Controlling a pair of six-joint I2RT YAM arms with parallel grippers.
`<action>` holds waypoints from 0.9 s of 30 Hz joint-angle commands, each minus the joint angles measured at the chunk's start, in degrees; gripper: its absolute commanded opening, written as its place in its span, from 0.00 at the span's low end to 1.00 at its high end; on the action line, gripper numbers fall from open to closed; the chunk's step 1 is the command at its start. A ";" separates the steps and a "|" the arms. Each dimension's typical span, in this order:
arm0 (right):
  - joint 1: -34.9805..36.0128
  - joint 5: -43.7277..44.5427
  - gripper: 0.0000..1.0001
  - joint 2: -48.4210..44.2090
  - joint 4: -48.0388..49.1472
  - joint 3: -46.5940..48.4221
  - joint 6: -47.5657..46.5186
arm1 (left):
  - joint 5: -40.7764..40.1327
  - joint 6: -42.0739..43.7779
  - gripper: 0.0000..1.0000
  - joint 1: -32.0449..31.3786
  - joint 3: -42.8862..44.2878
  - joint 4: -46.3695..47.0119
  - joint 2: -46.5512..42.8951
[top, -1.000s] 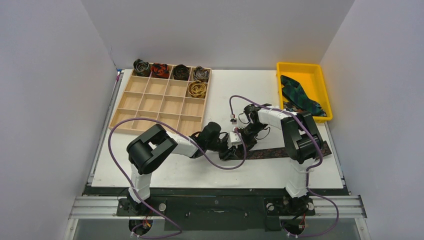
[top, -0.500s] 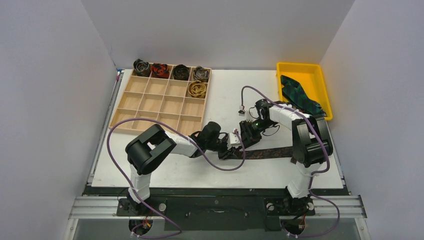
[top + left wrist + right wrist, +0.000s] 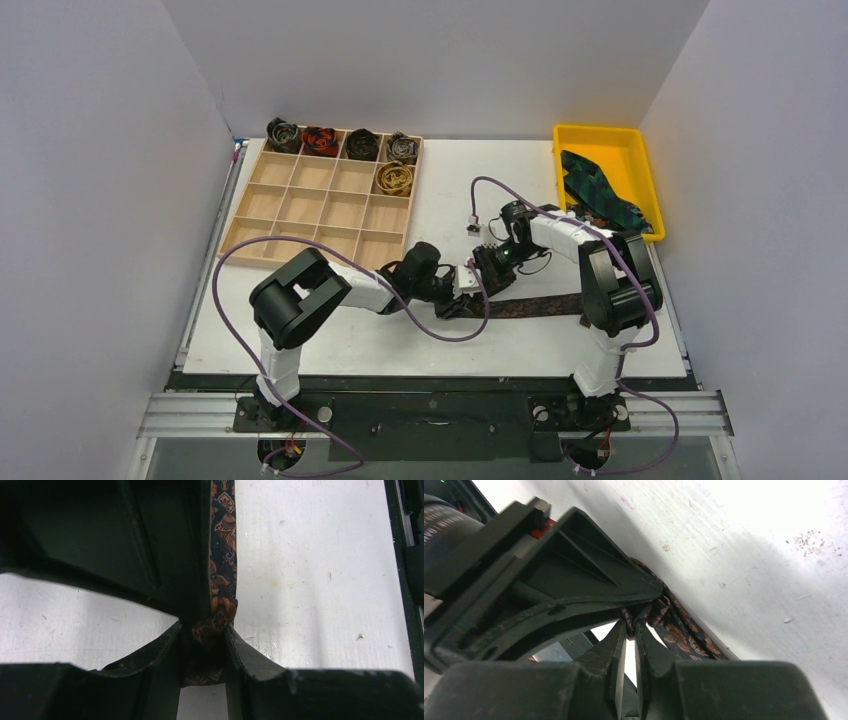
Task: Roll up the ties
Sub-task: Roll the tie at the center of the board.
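Top view: five coils (image 3: 393, 178) sat in the tray (image 3: 300, 210) at 10 o'clock, four across its far row and one in the next row. The other compartments showed bare wood. Green ties (image 3: 598, 195) lay unrolled in the bin (image 3: 600, 135) at 2 o'clock. One brown tie (image 3: 545, 304) lay flat on the table (image 3: 330, 340) at 4 o'clock, its strip running toward 3. My left gripper (image 3: 462, 300) sat at its 9 o'clock end, and my right gripper (image 3: 490, 268) was just beside it at 12. I judged the task under half done, with this roll barely begun.

Left wrist: the left gripper (image 3: 202, 635) was clamped on the tie (image 3: 222, 555) end, which bunched between the fingers (image 3: 250, 655). The strip ran off toward 12. The pattern was orange and tan medallions on black.

Right wrist: the right gripper (image 3: 629, 630) showed a thin slit, its tips at the folded tie (image 3: 674, 627) edge. I could not tell whether it gripped cloth.
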 commanded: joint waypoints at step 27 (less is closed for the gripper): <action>2.21 17.85 0.00 1.92 10.08 -4.96 -0.51 | -0.91 -11.03 0.52 0.13 -2.52 9.73 -0.15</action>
